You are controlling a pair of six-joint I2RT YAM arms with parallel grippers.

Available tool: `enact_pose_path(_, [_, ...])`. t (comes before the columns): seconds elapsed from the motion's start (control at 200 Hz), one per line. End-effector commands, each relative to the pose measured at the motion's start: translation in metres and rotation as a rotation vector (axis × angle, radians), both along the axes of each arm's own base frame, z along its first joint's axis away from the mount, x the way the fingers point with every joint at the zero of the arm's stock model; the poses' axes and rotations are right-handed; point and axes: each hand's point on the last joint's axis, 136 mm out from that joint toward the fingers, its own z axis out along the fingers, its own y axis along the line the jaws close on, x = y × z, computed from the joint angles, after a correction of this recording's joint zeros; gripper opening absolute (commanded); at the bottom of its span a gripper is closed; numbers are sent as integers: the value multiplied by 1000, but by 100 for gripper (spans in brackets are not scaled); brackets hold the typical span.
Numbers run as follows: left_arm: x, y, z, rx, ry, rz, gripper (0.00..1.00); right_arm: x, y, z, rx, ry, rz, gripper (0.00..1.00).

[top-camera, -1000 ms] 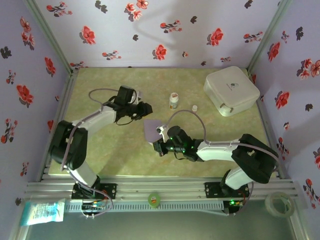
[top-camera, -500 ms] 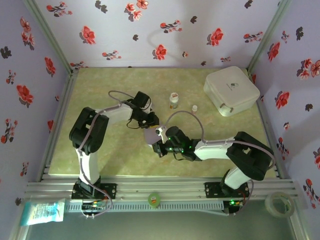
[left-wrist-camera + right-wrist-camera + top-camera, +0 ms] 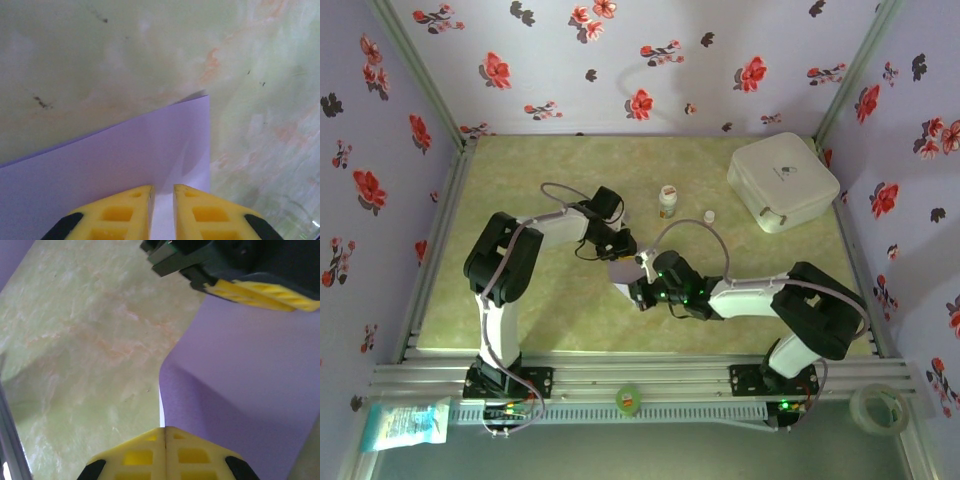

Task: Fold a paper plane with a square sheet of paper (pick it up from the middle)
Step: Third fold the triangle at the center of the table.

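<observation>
Right wrist view: grips the square sheet of paper [image 3: 240, 390] at six o'clock, right pincer [image 3: 165, 432] shut; left pincer [image 3: 163, 192] barely parted over it. Probably first fold; next, align corners.

A white rounded box [image 3: 783, 181] sits at the far right of the green marbled tabletop [image 3: 520, 170]. To the box's left stands a small bottle with an orange label [image 3: 667, 201]. Between that bottle and the box, slightly nearer, is a smaller white bottle [image 3: 709, 216]. Well nearer than the box, on the front rail, lie a green roll [image 3: 628, 399], a clear tape roll [image 3: 878, 408] and, far left, a blue-and-white packet [image 3: 405, 424]. Lilac walls with red flowers [image 3: 620, 60] rise behind the box.
</observation>
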Motion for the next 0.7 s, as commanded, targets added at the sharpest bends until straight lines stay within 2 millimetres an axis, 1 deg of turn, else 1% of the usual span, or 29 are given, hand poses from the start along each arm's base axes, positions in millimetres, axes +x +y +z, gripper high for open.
enact_pose_path(0.0, [-15, 10, -25, 78, 45, -18, 18, 12, -4, -4, -18, 15, -42, 0])
enact_pose_path(0.275, [-14, 9, -23, 76, 39, -13, 18, 26, -14, -12, -73, 5, -86, 0])
enact_pose_path(0.58, [-15, 10, -23, 68, 37, 1, 18, 39, -17, -14, -101, 34, -123, 0])
enact_pose_path(0.695, [-15, 10, -21, 65, 33, 1, 18, 40, -17, -17, -123, 39, -120, 0])
